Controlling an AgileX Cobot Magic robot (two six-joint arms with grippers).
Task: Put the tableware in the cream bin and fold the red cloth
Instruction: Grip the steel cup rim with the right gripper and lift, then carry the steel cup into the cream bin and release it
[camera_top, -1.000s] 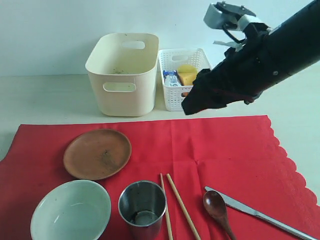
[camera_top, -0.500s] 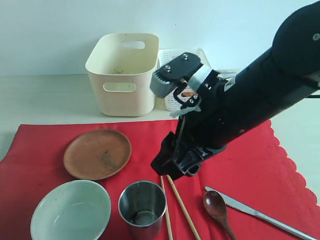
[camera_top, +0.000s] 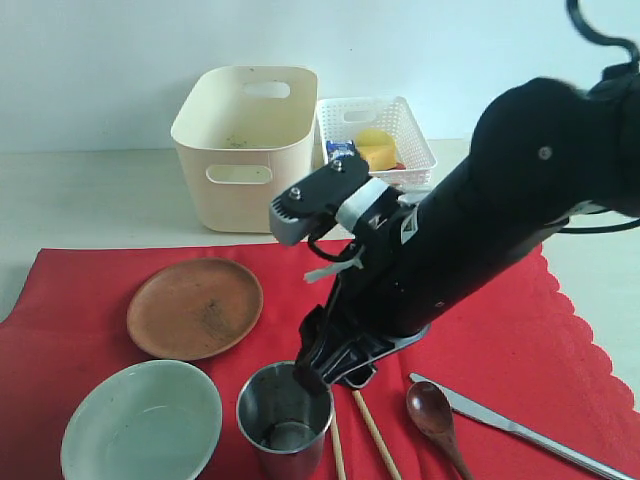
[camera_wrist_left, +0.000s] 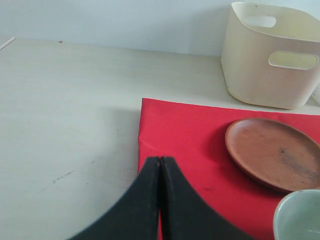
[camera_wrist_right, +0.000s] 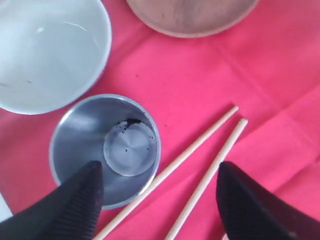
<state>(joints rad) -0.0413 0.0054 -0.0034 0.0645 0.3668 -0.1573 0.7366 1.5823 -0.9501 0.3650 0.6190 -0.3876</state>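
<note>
The red cloth (camera_top: 480, 320) lies flat and carries the brown plate (camera_top: 195, 307), pale bowl (camera_top: 140, 420), steel cup (camera_top: 285, 415), two chopsticks (camera_top: 375, 435), dark spoon (camera_top: 432, 410) and knife (camera_top: 520, 430). The cream bin (camera_top: 245, 150) stands behind it. My right gripper (camera_top: 330, 378) hangs open, low over the cup's right rim. In the right wrist view the gripper (camera_wrist_right: 159, 166) has one finger over the cup (camera_wrist_right: 100, 145) mouth and the other past the chopsticks (camera_wrist_right: 200, 145). My left gripper (camera_wrist_left: 160, 159) is shut and empty above the cloth's (camera_wrist_left: 180, 135) left edge, well away from the plate (camera_wrist_left: 272, 152).
A white lattice basket (camera_top: 385, 125) with yellow and blue food items stands right of the bin. Bare pale table (camera_wrist_left: 65, 110) spreads left of the cloth. The right arm's dark bulk crosses over the middle of the cloth.
The right arm has swung down and leftward from above the basket to just over the cup and chopsticks, jaws still open. The tableware has not moved.
</note>
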